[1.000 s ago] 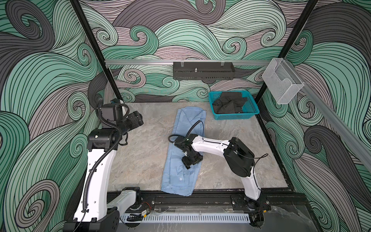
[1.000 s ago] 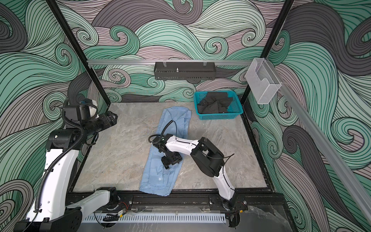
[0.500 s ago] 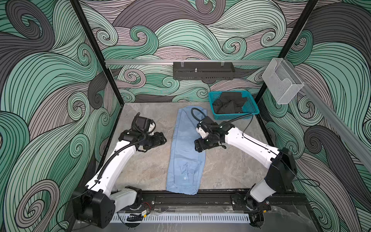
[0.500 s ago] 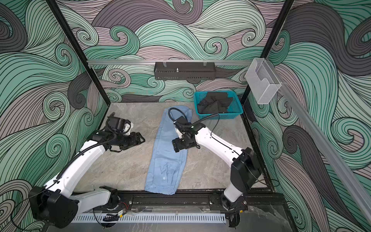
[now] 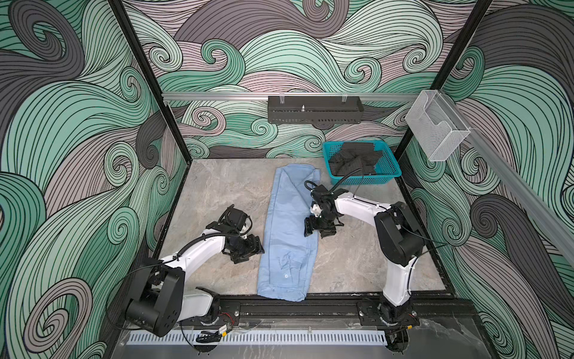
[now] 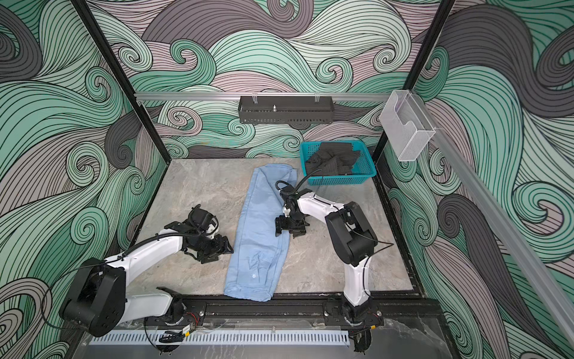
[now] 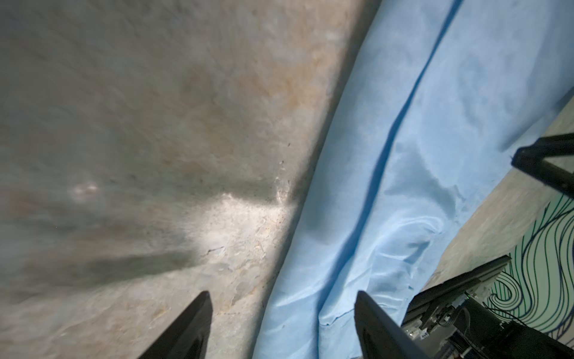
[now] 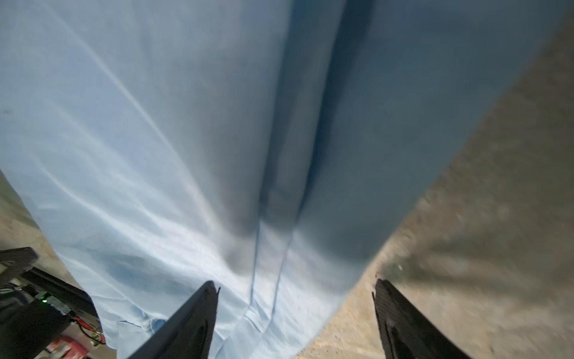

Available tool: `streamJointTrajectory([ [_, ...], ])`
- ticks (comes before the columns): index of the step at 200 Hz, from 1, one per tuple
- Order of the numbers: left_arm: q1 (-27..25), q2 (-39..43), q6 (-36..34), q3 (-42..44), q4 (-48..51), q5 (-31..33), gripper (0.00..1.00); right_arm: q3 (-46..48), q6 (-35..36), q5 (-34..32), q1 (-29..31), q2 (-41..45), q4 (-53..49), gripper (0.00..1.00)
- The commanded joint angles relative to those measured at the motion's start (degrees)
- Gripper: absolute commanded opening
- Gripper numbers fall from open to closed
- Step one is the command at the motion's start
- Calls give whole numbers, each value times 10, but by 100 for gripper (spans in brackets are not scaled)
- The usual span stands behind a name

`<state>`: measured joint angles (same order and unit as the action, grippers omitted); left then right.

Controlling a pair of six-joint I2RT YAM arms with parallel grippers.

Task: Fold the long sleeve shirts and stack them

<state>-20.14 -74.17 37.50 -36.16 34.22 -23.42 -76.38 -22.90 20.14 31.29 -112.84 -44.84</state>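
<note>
One long sleeve shirt (image 5: 289, 223) (image 6: 259, 223), light blue, lies folded into a long narrow strip from the back of the table to its front edge. My left gripper (image 5: 253, 253) (image 6: 222, 253) is low beside the strip's left edge, open and holding nothing. In the left wrist view the shirt (image 7: 388, 186) edge runs between the spread fingers of the left gripper (image 7: 282, 295). My right gripper (image 5: 315, 231) (image 6: 285, 231) hangs open over the strip's right edge. In the right wrist view the right gripper (image 8: 295, 283) straddles the edge of the shirt (image 8: 155, 140), gripping nothing.
A teal mesh basket (image 5: 388, 174) with dark clothes (image 5: 354, 158) stands at the back right, close behind the right arm. A black shelf (image 5: 313, 108) hangs on the back wall and a clear box (image 5: 435, 130) on the right rail. The grey stone table (image 5: 217, 192) lies under the shirt.
The left arm has come down from the far left to the shirt's left edge. The right gripper has shifted from the shirt's middle to its right edge. The shirt lies much as before.
</note>
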Motion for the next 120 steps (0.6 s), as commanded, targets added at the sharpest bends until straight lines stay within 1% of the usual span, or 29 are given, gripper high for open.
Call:
streamJointTrajectory([
  [1, -21, -9, 52, 24, -72, -40, 72, -23, 14, 57, -1, -27, 39, 80],
  [23, -41, -21, 82, 43, -107, -53, 71, -63, 28, 84, 0, -54, 42, 80],
  [43, -59, -33, 107, 59, -141, -60, 69, -104, 35, 96, 0, -77, 38, 80],
  [68, -82, -48, 132, 59, -174, -64, 65, -151, 40, 106, 0, -109, 25, 80],
  [100, -98, -64, 149, 51, -196, -68, 62, -190, 38, 108, -1, -130, 20, 80],
  [120, -98, -63, 140, 33, -176, -67, 62, -205, 35, 88, -3, -122, 7, 80],
])
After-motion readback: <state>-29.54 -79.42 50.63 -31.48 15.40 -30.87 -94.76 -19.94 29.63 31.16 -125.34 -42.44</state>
